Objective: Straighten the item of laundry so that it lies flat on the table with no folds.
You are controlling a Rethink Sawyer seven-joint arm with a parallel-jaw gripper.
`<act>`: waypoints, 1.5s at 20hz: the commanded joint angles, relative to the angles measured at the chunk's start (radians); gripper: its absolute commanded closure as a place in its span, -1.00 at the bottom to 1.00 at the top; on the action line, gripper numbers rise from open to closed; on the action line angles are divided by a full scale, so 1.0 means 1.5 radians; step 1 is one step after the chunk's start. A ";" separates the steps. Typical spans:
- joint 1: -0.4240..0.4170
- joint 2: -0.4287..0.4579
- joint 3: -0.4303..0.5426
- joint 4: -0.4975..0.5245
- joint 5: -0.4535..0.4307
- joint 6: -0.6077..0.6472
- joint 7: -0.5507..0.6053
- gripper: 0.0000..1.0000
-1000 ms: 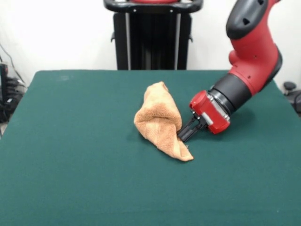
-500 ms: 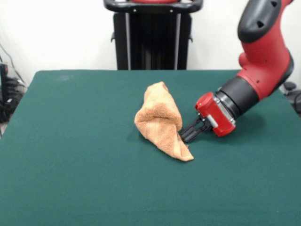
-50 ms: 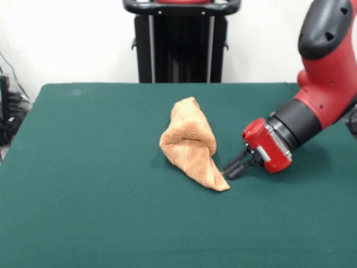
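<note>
Front view. We find the towel (image 3: pixel 192 144) bunched in a folded heap near the middle of the table (image 3: pixel 83 212), one tapered corner trailing toward the near right. It is far from flat. The gripper (image 3: pixel 230 171) sits low over the cloth-covered table, just beside that trailing corner, its tips close to the fabric but, as far as we can judge, apart from it. The two dark fingers (image 3: pixel 239 162) lie close together with only a thin slot between them; we cannot tell whether they are parted or closed, and nothing appears held.

Recommendation: to do this step well, we would take the trailing corner low, pinch a single layer only, and draw it outward to the right, away from the heap, so the folds open rather than drag.

Arm pose: the red arm (image 3: pixel 326 72) descends from the upper right, wrist angled down and leftward, pointing at the towel's corner
</note>
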 commanded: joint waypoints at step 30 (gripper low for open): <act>-0.019 0.012 0.101 -0.097 0.007 -0.057 0.186 -1.00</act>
